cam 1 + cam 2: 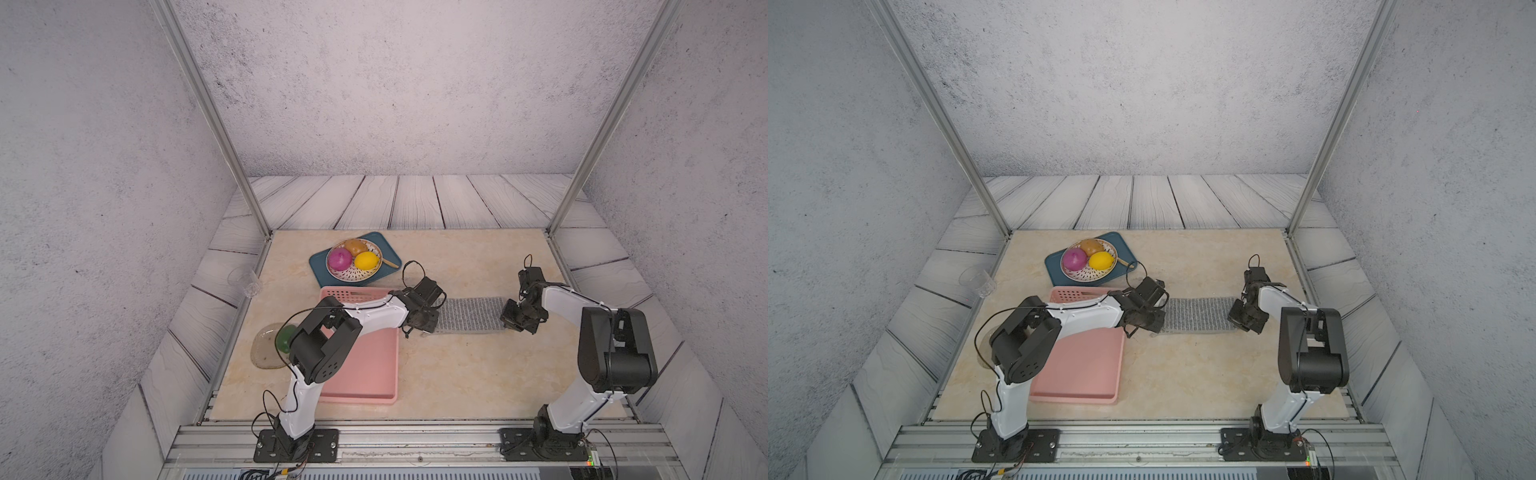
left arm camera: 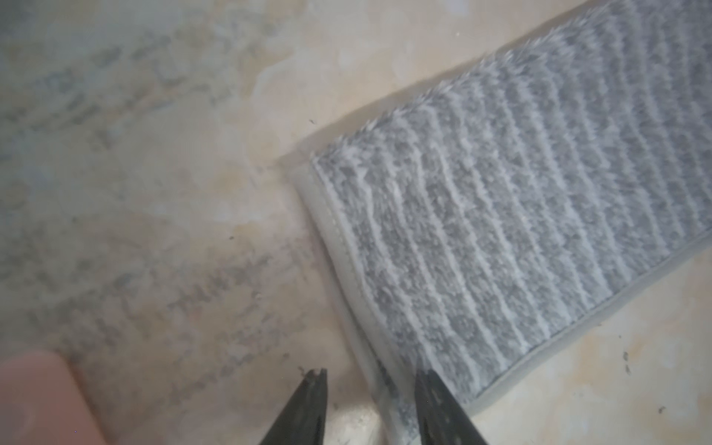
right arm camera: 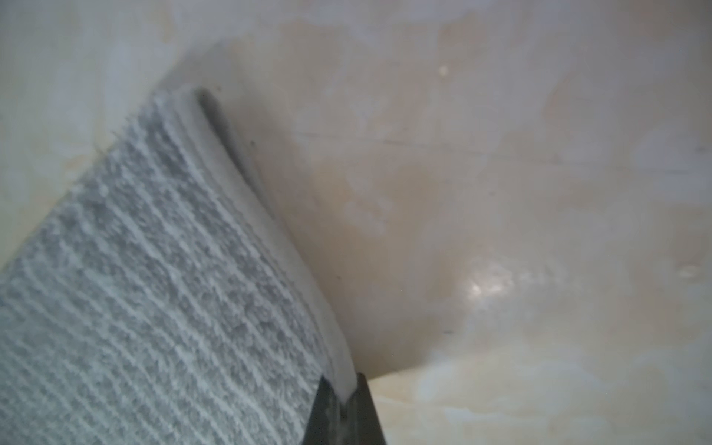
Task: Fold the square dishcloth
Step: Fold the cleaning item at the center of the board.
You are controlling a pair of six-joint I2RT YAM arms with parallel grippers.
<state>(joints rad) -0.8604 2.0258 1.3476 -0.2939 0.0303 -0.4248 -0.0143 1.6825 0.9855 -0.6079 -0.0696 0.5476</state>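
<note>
Beige tabletop [image 1: 457,374], dishcloth [image 1: 471,313] betw. pincers: R pincer [image 3: 342,379] clenched on hem, L pincer [image 2: 371,371] agape astride corner.

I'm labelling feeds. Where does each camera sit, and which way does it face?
Top views: high behind the robot, looking down over the table; left arm, right arm show.
Left wrist: above the square dishcloth's corner, looking down; open left gripper shows.
Right wrist: low beside the dishcloth's end; right gripper pinches its hem.
Shared: all views show the dishcloth.

Pink basket [image 1: 365,365] flanks the dishcloth [image 1: 471,313]; nearer table [image 1: 478,374] lies free.
</note>
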